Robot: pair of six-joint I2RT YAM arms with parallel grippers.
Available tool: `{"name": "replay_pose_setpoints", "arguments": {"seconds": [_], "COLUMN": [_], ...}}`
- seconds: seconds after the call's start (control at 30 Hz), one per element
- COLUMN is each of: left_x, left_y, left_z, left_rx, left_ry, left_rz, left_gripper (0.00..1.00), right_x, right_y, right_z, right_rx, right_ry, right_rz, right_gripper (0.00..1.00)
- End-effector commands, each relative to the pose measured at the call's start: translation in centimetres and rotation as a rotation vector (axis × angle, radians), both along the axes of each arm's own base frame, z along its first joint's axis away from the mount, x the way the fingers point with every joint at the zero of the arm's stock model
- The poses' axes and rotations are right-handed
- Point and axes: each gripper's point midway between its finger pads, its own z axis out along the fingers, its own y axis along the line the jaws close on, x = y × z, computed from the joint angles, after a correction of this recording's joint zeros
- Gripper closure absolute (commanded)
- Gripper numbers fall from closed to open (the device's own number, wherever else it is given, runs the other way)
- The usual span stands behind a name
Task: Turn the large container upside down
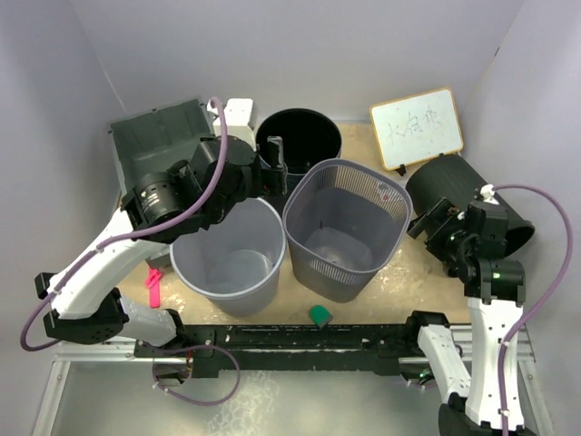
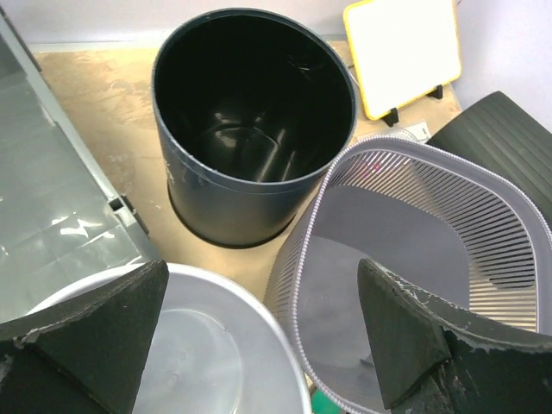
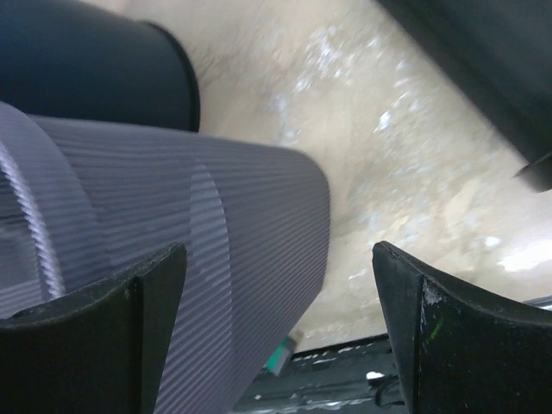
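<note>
Up at ten o'clock on the table [image 1: 416,274], the large container [image 1: 159,136] sits by the left wall, nothing touching it. Left gripper [image 1: 275,156] hangs near twelve o'clock, fingers spread wide and empty, above where the black bin [image 1: 300,136], round grey bin [image 1: 222,259] and mesh basket [image 1: 345,227] meet. Right gripper [image 1: 428,222], three o'clock, fingers apart too, holding nothing, just beside the basket.
</note>
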Motion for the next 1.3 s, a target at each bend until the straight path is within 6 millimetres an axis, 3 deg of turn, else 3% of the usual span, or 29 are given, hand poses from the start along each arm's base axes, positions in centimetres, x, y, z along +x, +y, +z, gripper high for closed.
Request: {"name": "replay_pose_setpoints", "arguments": {"seconds": [0.0,0.13,0.27,0.5,0.8,1.1,1.27], "left_x": [-0.6,-0.8,-0.6,-0.1,0.6,1.2,1.6], "left_y": [3.0,3.7,3.0,1.9,1.0,-1.9,-3.5], "left_z": [3.9,5.1,4.9,5.3,5.0,4.2,5.2], "left_rx": [-0.111,-0.130,-0.126,-0.111,-0.095,-0.088,-0.114], "left_ry": [-0.056,-0.078,-0.076,-0.081,-0.086,-0.078,-0.093], "left_rz": [0.055,0.061,0.048,0.028,0.029,-0.035,-0.075], "left_gripper": [0.12,0.12,0.12,0.12,0.12,0.12,0.12], "right_x": [1.0,1.0,1.1,1.0,1.9,2.8,3.4], "right_y": [4.0,5.9,7.2,7.9,9.5,15.8,18.7], "right_z": [-0.7,-2.6,-3.0,-5.0,-5.9,-7.1,-7.5], "right_rx": [0.229,0.383,0.483,0.544,0.608,0.575,0.553], "right_ry": [-0.064,-0.058,-0.085,-0.053,-0.057,0.013,0.035], "right_rz": [0.080,0.083,0.095,0.095,0.096,0.212,0.277], "right_gripper": [0.10,0.11,0.12,0.12,0.12,0.11,0.11]}}
